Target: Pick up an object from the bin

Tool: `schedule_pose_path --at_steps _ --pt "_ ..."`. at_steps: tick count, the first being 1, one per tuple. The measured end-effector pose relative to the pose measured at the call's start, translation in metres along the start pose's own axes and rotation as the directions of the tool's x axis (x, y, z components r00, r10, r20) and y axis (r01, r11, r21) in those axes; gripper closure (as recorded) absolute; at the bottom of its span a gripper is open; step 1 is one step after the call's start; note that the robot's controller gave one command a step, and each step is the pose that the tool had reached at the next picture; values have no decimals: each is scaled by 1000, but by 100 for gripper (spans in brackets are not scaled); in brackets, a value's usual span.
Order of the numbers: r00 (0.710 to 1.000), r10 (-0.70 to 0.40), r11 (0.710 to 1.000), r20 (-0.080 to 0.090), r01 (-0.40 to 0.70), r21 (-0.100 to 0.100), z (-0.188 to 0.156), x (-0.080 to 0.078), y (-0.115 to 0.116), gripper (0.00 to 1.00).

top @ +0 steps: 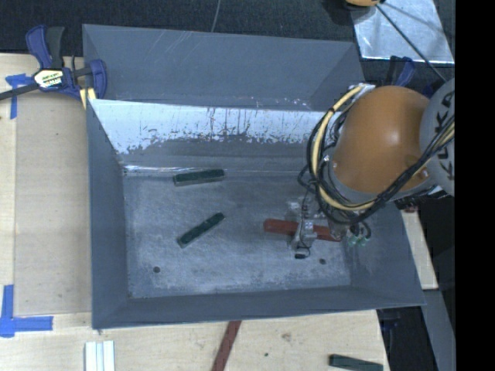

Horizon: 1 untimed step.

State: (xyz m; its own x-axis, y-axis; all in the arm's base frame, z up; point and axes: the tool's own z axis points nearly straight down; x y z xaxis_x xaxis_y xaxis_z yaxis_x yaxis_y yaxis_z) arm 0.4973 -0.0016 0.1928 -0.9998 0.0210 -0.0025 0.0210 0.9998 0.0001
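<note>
Gripper (303, 242) low over a red stick (277, 226), right side of the bin (232, 300) floor.
The stick's long axis runs left to right, nearly level; whether the gripper is apart or clamped, I can't tell. Left lies a slanted dark green bar (201, 229); farther back, a level green bar (199, 178).

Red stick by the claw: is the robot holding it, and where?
It cannot be told: the gripper sits over the middle of the red stick, which lies flat in the bin.
</note>
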Motion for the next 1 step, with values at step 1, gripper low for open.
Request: schedule_pose_path --at_steps 1 --pt "1000 0 1000 0 0 0 0 0 0 100"
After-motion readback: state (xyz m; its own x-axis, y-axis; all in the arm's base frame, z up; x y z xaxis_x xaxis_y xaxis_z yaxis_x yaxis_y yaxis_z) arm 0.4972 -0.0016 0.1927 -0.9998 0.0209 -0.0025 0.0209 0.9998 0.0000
